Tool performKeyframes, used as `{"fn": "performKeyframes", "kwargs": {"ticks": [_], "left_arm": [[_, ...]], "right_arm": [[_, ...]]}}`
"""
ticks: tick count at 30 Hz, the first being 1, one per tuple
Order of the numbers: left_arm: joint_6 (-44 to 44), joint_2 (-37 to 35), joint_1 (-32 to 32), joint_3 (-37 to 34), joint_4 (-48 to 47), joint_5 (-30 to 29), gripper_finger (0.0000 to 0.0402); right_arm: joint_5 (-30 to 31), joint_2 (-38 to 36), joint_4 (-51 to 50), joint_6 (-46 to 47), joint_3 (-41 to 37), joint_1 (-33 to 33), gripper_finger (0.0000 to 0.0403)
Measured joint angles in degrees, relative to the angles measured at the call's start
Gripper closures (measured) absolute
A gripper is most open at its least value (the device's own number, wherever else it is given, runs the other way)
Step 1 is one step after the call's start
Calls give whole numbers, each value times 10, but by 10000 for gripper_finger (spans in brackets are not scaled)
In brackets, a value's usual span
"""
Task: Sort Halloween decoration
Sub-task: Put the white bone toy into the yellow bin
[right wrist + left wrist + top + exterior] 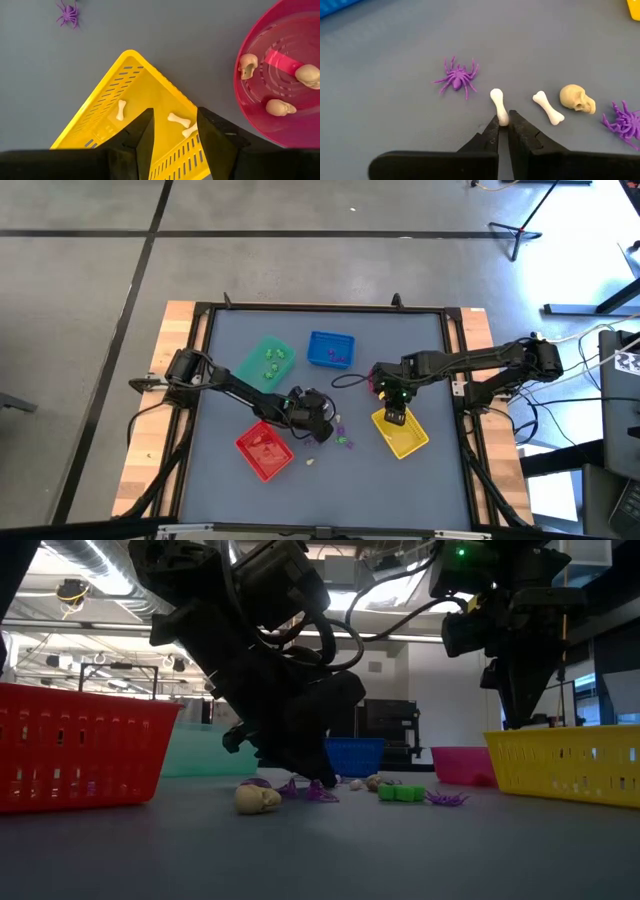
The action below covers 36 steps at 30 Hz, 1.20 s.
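Small white plastic bone [498, 105], lying mid-tabletop toward the front edge, pinched at one end by left hand [503, 126]; best lifted straight and slowly, clear of purple plastic spider [456, 79], then carried to yellow slotted plastic tray [107, 112], where right hand [172, 131] hovers unclenched, empty

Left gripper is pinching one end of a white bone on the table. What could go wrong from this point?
The left gripper grips the bone only by its very end, so it may pivot or slip out when lifted. A second bone, a skull and a purple spider lie close by on the table and could get nudged. The right gripper, open over the yellow tray that already holds bones, occupies the likely drop spot.
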Motion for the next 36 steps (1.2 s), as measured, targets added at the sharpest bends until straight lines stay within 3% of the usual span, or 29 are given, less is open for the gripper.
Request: {"fn": "performKeyframes", "kwargs": {"ticks": [13,19,23,28,36], "left_arm": [[31,-34,0,-3,8,12,398],[33,-65,0,-2,35,22,398],[45,-73,0,-1,108,22,398],[134,-73,2,0,228,14,398],[222,-73,21,0,364,12,398]], "right_arm": [[-2,0,-3,0,1,0,255],[-8,0,-40,-2,38,0,255],[-8,0,-46,-23,76,0,255],[-1,0,-47,-58,131,0,255],[79,0,-46,-78,232,0,255]]}}
